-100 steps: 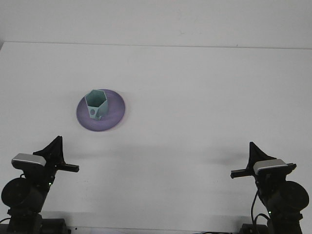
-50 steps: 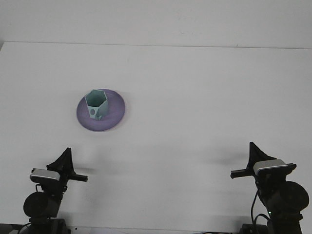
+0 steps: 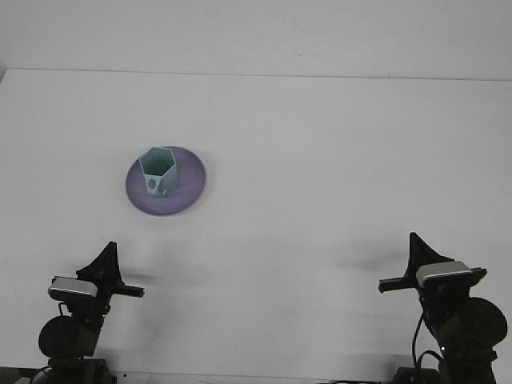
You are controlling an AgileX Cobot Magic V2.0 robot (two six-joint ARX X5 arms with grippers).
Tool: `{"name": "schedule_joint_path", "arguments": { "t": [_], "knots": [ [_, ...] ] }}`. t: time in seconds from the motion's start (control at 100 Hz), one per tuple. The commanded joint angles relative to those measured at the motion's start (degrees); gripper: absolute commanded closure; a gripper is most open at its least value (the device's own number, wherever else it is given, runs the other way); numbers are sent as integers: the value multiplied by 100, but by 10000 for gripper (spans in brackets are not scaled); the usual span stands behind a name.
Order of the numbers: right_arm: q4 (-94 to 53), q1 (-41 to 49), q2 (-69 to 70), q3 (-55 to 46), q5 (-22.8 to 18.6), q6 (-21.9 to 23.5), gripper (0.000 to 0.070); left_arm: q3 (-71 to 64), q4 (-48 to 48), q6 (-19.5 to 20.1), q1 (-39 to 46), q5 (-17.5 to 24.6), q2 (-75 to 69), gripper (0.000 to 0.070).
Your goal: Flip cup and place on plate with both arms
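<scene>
A pale green hexagonal cup [image 3: 158, 170] stands upright, mouth up, on the purple plate [image 3: 190, 182] at the left middle of the white table. It has a small round hole in its front wall. My left gripper [image 3: 105, 258] sits low near the table's front left edge, well short of the plate and holding nothing. My right gripper [image 3: 415, 246] sits at the front right, far from the cup and also holding nothing. Both point away from me, towards the table's far side.
The white table [image 3: 320, 160] runs back to a pale wall. Nothing but the plate and cup lies on it. Both arm bases stand at the bottom corners of the view.
The left arm drew back and sank towards the front edge between one second and half a second ago, and has held still since. The right arm, cup and plate have not moved.
</scene>
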Motion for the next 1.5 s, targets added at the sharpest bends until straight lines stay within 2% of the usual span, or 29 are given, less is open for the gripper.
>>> {"name": "schedule_joint_path", "arguments": {
  "t": [0.0,0.4,0.5,0.59,0.71,0.88,1.05,1.49],
  "knots": [
    [57,-11,7,55,17,57,700,-118,61,-26,-11,-7,2,684],
    [79,-11,4,46,33,39,700,-118,61,-26,-11,-7,2,684],
    [254,-24,-61,-17,334,-317,700,-118,59,-26,-11,-7,2,684],
    [903,-24,-442,-514,459,-367,700,-118,61,-26,-11,-7,2,684],
    [1834,28,-1143,-1523,468,-699,700,-118,61,-26,-11,-7,2,684],
    [1893,267,-1921,-2356,483,-975,700,-118,59,-26,-11,-7,2,684],
    [1860,345,-1943,-2771,619,-907,700,-118,61,-26,-11,-7,2,684],
    [1705,376,-1943,-2763,621,-920,700,-118,17,-26,-11,-7,2,684]
  ]
}}
